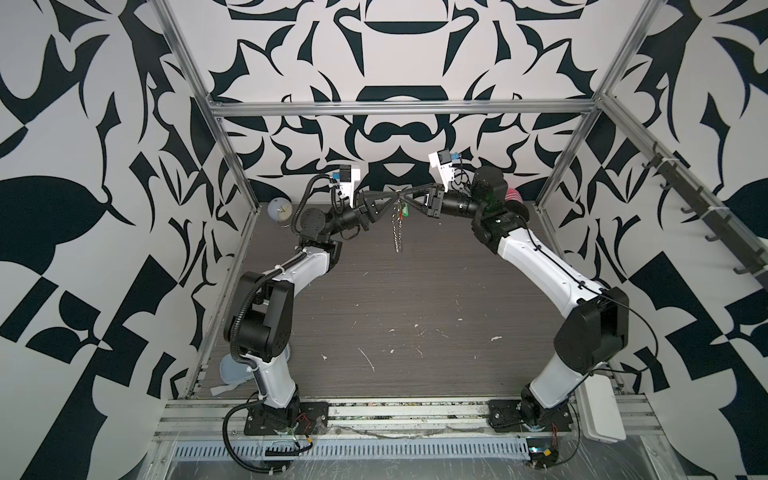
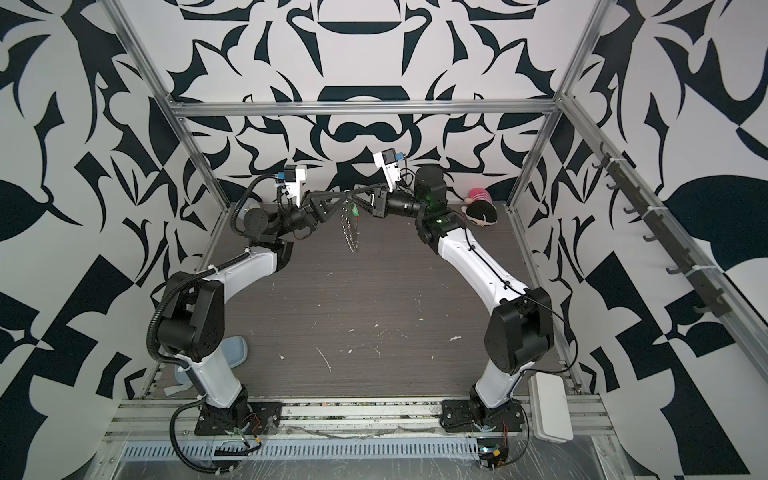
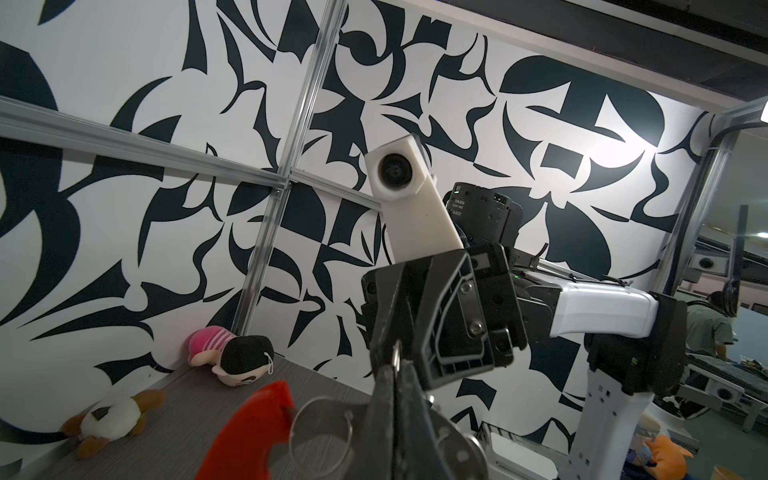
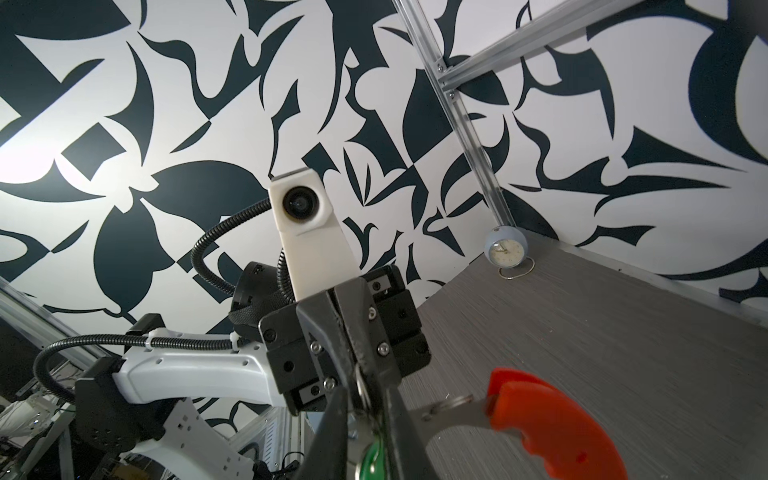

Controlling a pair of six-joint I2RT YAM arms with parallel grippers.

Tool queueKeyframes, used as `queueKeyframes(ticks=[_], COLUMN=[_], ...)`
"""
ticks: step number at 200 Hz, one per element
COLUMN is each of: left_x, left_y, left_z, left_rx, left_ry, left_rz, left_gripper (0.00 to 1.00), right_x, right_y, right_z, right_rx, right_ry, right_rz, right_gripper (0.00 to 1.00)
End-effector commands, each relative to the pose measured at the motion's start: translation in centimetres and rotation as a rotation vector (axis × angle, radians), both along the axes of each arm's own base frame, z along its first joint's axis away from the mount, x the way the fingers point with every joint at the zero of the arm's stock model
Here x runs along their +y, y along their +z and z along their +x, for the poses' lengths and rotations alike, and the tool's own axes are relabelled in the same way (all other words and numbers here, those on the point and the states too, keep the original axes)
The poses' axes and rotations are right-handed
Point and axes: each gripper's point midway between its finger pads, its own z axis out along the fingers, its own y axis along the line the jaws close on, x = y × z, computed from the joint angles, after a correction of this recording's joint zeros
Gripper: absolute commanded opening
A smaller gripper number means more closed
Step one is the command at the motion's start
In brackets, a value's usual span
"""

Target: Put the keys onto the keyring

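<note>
Both arms meet high over the back of the table point(image 1: 415, 311). My left gripper point(image 1: 395, 193) point(image 3: 397, 370) is shut on the thin wire of the keyring point(image 1: 397, 235) point(image 2: 350, 235), which hangs down below it with its small rings. The keyring's red-orange piece point(image 3: 249, 432) point(image 4: 552, 424) shows in both wrist views. My right gripper point(image 1: 402, 194) point(image 4: 363, 388) faces the left one tip to tip. The keys, a green tag point(image 4: 372, 459) point(image 1: 406, 212), hang between its fingers, with a small silver ring at the tips. The frames do not show whether those fingers press on it.
A pink-striped plush doll point(image 2: 480, 205) point(image 3: 232, 353) lies at the back right corner, with a brown and white plush point(image 3: 108, 419) near it. A small round clock point(image 1: 279, 211) point(image 4: 505, 249) stands at the back left. A white box point(image 2: 550, 407) sits at the front right.
</note>
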Motion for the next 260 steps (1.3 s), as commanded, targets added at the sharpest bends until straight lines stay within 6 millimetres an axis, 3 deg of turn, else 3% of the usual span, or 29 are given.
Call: queueKeyframes(ticks=[1, 37, 78, 91, 108, 150, 180, 208, 237, 260], left_x=[0.2, 0.2, 0.1, 0.2, 1.1, 5.4, 5.0, 4.8, 4.2, 3.7], left_y=[1.9, 1.9, 1.7, 1.3, 0.2, -2.3, -4.9, -7.9, -9.4, -10.0], left_z=[-0.9, -0.9, -1.0, -1.7, -2.2, -1.1, -0.3, 0.8, -2.0, -4.5], left_rx=[-0.077, -0.075, -0.087, -0.124, -0.163, -0.095, -0.052, 0.039, -0.033, -0.115], left_ry=[-0.008, -0.008, -0.015, -0.026, -0.01, 0.083, 0.158, 0.311, 0.235, 0.109], left_rz=[-0.035, -0.034, -0.023, 0.008, 0.058, 0.132, 0.248, 0.469, 0.616, 0.651], left_gripper=[0.0, 0.0, 0.0, 0.13, 0.19, 0.16, 0.16, 0.23, 0.28, 0.25], right_x=[0.2, 0.2, 0.1, -0.2, -0.9, -2.3, -2.0, -1.8, -1.2, 0.0], right_y=[2.6, 2.3, 2.1, 1.2, -0.6, -6.5, -7.6, -8.0, -8.0, -7.6], right_z=[-0.7, -0.7, -0.8, -0.6, 0.2, 1.5, 1.3, 0.6, -0.5, -1.8], right_rx=[-0.076, -0.075, -0.084, -0.101, -0.142, -0.255, -0.282, -0.275, -0.276, -0.288], right_ry=[0.019, 0.017, 0.009, -0.017, -0.08, -0.163, -0.123, -0.08, -0.03, 0.02], right_rz=[0.029, 0.026, -0.007, -0.076, -0.216, -0.588, -0.642, -0.65, -0.612, -0.569], right_gripper=[0.11, 0.0, 0.0, 0.0, 0.0, 0.0, 0.0, 0.0, 0.0, 0.0])
